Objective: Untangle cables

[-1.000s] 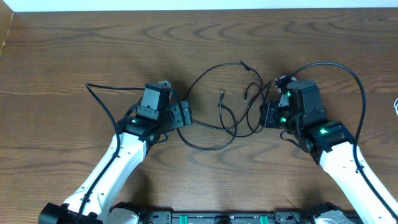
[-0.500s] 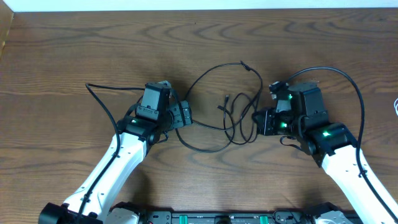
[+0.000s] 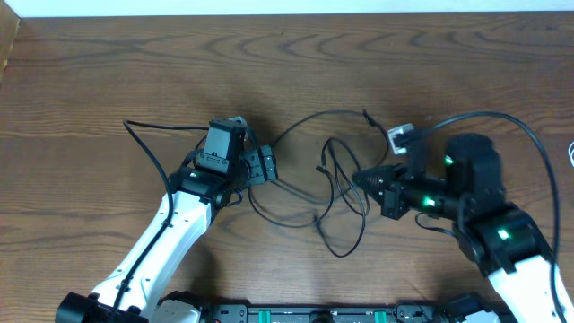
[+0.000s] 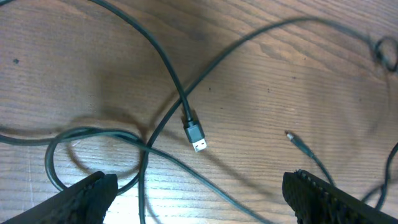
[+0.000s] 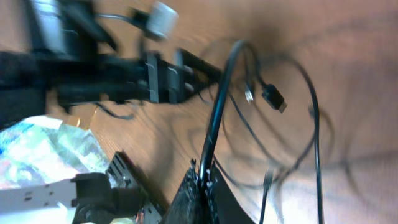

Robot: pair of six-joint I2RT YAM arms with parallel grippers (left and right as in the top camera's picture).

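Observation:
Thin black cables lie tangled in loops on the table's middle, between the two arms. My right gripper points left into the tangle. In the right wrist view it is shut on one black cable strand that rises from its tips, with a black plug beyond. My left gripper stands open at the tangle's left edge. In the left wrist view its fingers are spread wide over cable strands, holding none. A USB plug and a small jack lie ahead of it.
A white cord shows at the far right edge of the wooden table. Thick black arm cables arc over the right arm and beside the left arm.
My right arm has swung toward the front and turned to point left, dragging its cable along. The tangle has shifted and a loop now stretches toward the front edge. The left arm stayed still.

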